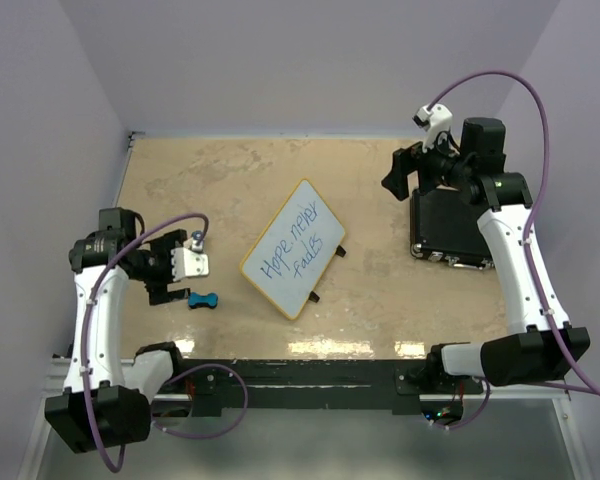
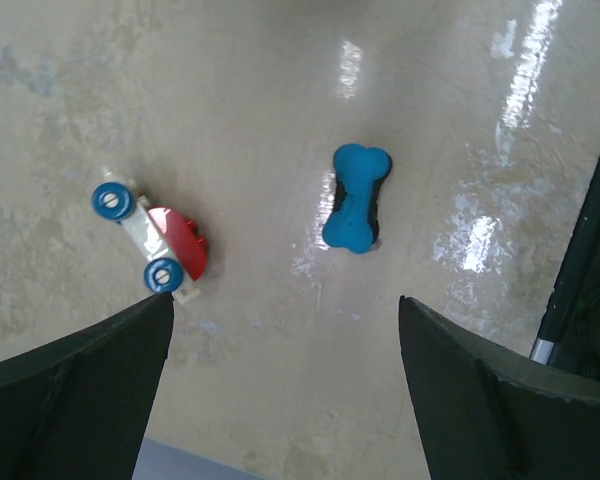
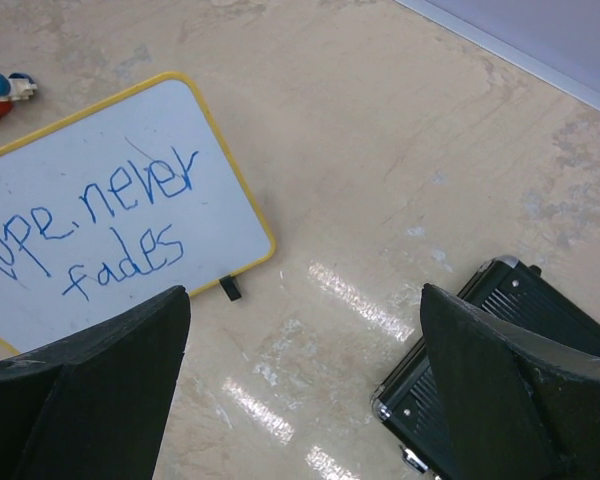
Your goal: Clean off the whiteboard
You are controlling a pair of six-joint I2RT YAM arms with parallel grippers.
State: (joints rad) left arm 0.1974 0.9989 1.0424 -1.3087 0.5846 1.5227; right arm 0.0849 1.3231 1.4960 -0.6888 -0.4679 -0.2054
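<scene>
The whiteboard [image 1: 293,248] lies flat and tilted in the middle of the table. It has a yellow frame, small black tabs on its right edge and blue handwriting reading "Hope never fades". It also shows in the right wrist view [image 3: 110,220]. A small blue bone-shaped block [image 1: 204,299] lies left of the board and shows in the left wrist view [image 2: 355,197]. My left gripper [image 1: 170,270] is open and empty above the table, just left of the block [image 2: 285,300]. My right gripper [image 1: 400,175] is open and empty at the back right, between the board and a black case [image 3: 305,300].
A black rectangular case [image 1: 450,225] lies at the right [image 3: 520,340]. A small toy car [image 2: 152,243] with blue wheels, a white body and a red part sits next to my left gripper [image 1: 194,255]. A black rail [image 1: 300,385] runs along the table's near edge.
</scene>
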